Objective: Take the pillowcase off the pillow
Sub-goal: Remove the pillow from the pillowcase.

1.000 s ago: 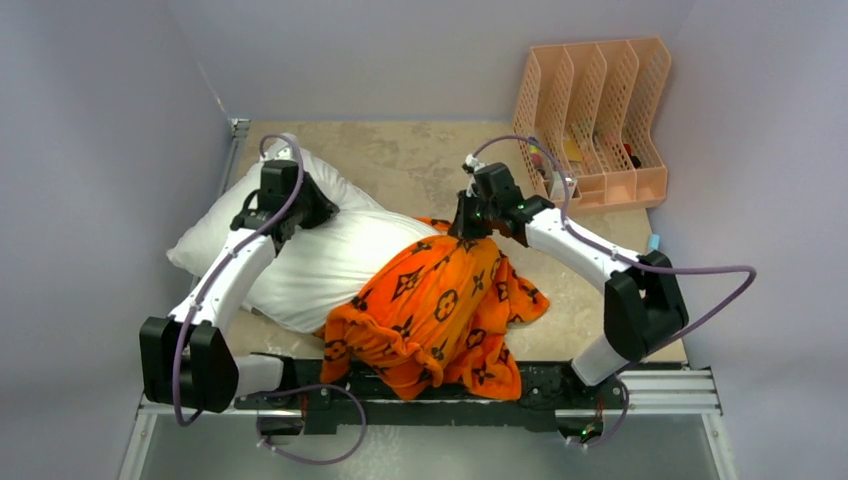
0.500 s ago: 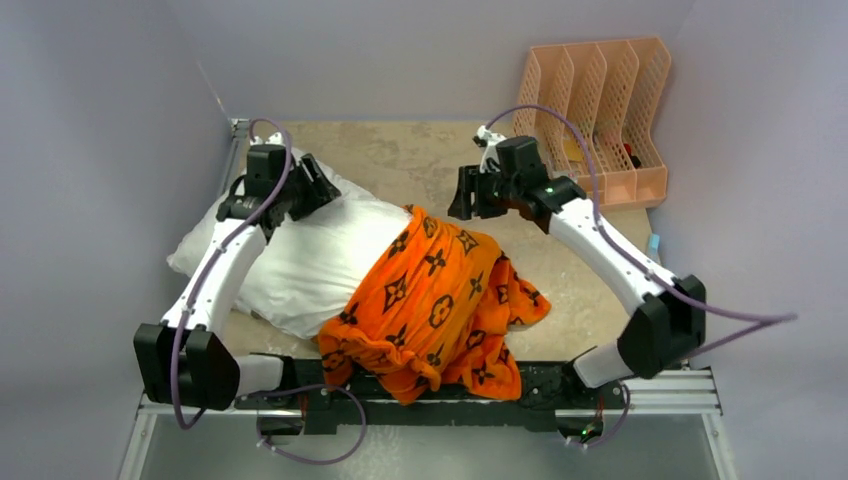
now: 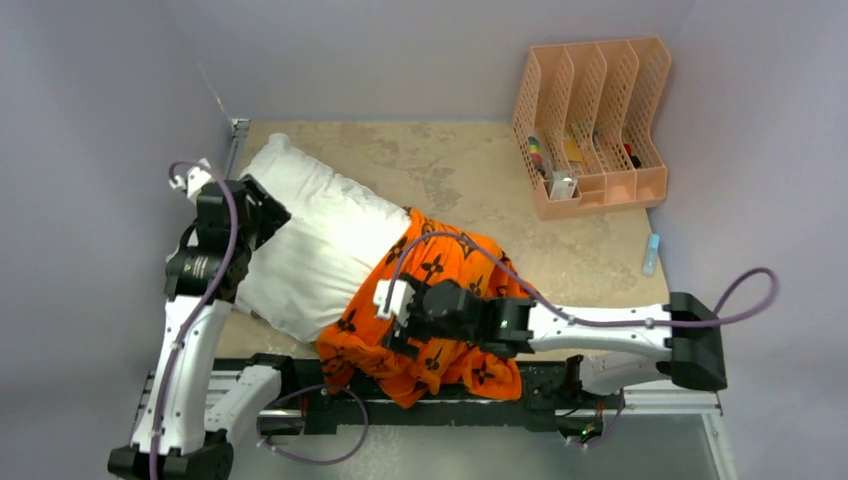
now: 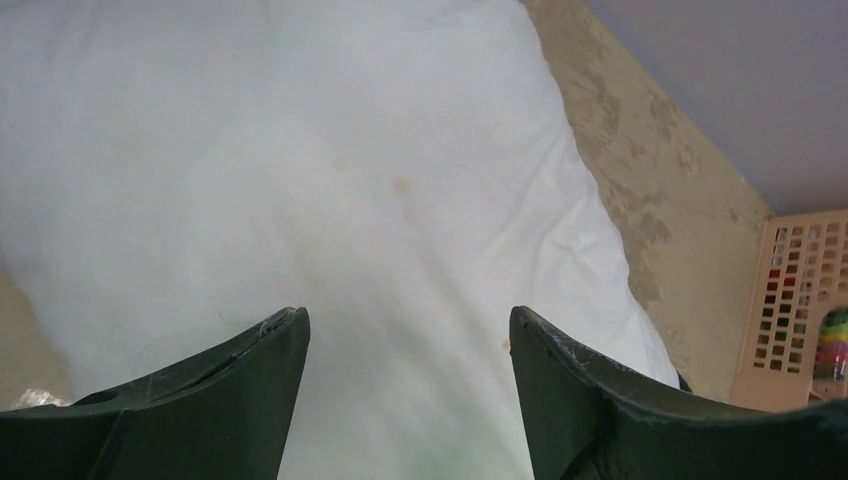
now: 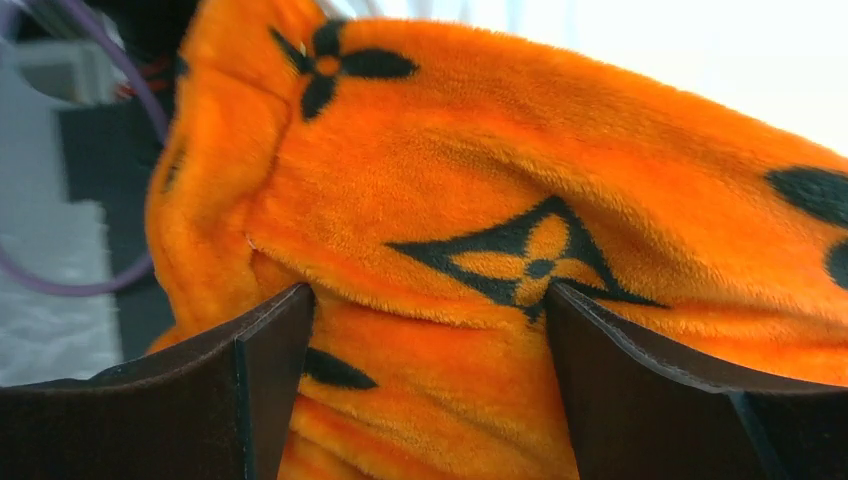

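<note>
One white pillow [image 3: 320, 240], one orange pillowcase [image 3: 440, 280], one peach slotted rack [image 3: 645, 75], one small blue tube [image 3: 651, 254], one bench [image 3: 450, 160]

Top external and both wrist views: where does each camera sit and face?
Top external: above and behind the robot, looking down on the table, left arm and right arm showing.
Left wrist: on the left arm, facing the pillow past the spread left fingers.
Right wrist: on the right arm, close on the pillowcase past the spread right fingers.
Shared: top and left wrist both show the pillow and peach rack.
</note>
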Available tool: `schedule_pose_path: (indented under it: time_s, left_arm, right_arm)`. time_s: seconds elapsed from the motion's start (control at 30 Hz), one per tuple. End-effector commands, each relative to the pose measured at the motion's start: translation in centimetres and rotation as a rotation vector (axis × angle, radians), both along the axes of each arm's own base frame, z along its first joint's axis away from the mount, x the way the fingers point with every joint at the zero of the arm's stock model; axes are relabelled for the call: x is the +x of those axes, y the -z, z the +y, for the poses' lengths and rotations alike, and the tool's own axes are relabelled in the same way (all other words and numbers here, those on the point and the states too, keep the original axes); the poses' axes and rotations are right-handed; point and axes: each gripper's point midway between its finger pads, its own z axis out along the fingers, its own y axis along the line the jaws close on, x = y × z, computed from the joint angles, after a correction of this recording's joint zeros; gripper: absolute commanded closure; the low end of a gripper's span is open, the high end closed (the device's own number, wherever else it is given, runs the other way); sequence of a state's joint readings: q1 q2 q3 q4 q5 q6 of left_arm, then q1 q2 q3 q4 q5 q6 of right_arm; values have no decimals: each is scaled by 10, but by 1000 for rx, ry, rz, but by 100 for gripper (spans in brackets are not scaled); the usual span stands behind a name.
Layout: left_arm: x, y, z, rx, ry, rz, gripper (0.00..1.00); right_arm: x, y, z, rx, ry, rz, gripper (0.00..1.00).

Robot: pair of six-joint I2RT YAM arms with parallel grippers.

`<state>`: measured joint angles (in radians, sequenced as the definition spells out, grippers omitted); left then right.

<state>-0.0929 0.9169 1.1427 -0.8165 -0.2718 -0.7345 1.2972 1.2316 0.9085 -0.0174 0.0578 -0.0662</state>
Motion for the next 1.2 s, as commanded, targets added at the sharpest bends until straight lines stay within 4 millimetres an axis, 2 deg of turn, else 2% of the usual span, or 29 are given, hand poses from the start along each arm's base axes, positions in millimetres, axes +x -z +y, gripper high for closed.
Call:
schedule_pose_path:
  time_s: [0.0, 0.03, 0.07, 0.1, 0.13, 0.2, 0.23, 0.27, 0.33, 0.43, 0.53, 0.63, 0.7, 0.87, 0.93, 1.0, 1.03, 1.07, 1.17]
  left_arm:
    - [-32, -4, 26, 13, -164, 3, 27]
    - [-37, -2, 25, 12, -155, 16, 27]
    - [-41, 1, 24, 8, -148, 33, 27]
    - [-44, 2, 20, -3, -131, 44, 27]
    - [-48, 2, 18, -14, -120, 49, 27]
    - [-56, -4, 15, -34, -111, 25, 27]
    - [-57, -9, 10, -51, -80, -7, 27]
    - [-59, -12, 4, -70, -51, -21, 27]
    - [-61, -4, -9, -110, 13, 8, 27]
    - [-63, 32, -27, -155, 96, 113, 27]
    - [-65, 49, -28, -159, 103, 131, 25]
    - [-59, 64, -40, -221, 131, 118, 22]
    - [-53, 89, -44, -267, 104, 127, 22]
    - [-16, 103, -48, -424, 17, -105, 21]
    - [1, 115, -47, -446, -3, -162, 20]
    - [22, 128, -47, -463, -16, -224, 20]
    - [33, 127, -48, -477, -13, -264, 20]
    - [42, 126, -51, -487, 1, -289, 29]
    - [66, 113, -54, -484, 18, -335, 97]
  right_arm:
    - [23, 18, 19, 8, 44, -327, 14]
    - [33, 23, 16, 11, 98, -364, 15]
    - [36, 30, 15, -9, 112, -372, 19]
    - [50, 35, 8, -49, 176, -370, 30]
    - [73, 38, 2, -83, 281, -348, 43]
    - [121, 46, -22, -162, 458, -232, 57]
    - [139, 47, -29, -180, 518, -177, 67]
    - [154, 45, -35, -183, 571, -134, 72]
    - [171, 34, -32, -140, 593, -68, 72]
    - [190, 31, -29, -81, 634, 39, 72]
    - [200, 46, -28, -116, 664, 123, 72]
    - [198, 56, -19, -110, 632, 204, 72]
    - [192, 56, -11, -89, 602, 246, 73]
    - [182, 52, -9, -58, 576, 291, 72]
    - [175, 48, -8, -59, 552, 314, 72]
    - [171, 35, -5, -36, 509, 294, 71]
    - [167, 28, -4, -23, 481, 294, 70]
    - [160, 22, -3, -13, 453, 301, 69]
    - [147, 7, -19, -21, 450, 275, 58]
